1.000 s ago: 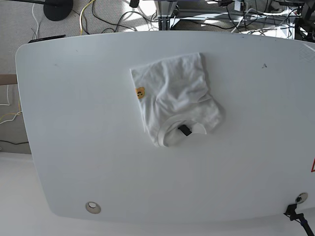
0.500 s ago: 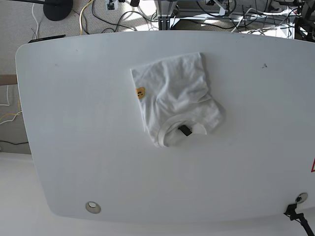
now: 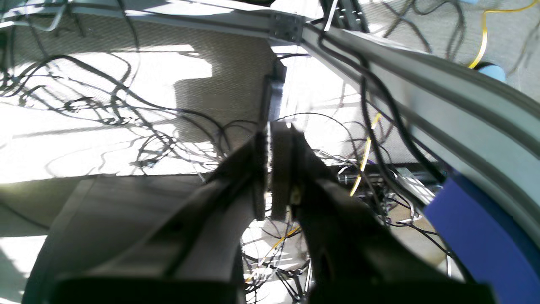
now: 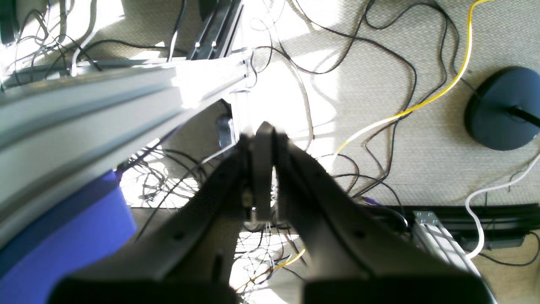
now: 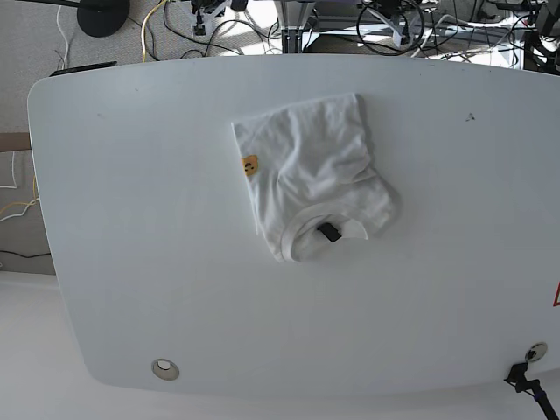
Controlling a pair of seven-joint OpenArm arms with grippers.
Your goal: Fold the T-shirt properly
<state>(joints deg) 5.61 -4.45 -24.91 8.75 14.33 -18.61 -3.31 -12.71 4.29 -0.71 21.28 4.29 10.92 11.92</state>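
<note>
White cotton, the T-shirt point(image 5: 313, 178) lies bundled on the table point(image 5: 131, 262) a little above its centre, collar and black neck label point(image 5: 328, 232) turned toward the near edge, an orange print patch point(image 5: 250, 164) showing at its left fold. Across the last second the T-shirt has not shifted; neither of my 2 arms reaches over the table. My left gripper point(image 3: 270, 177) and right gripper point(image 4: 258, 177) are both fully closed on nothing, aimed at floor cables beyond the table. I judge the fold not yet done; the bundle looks uneven.
</note>
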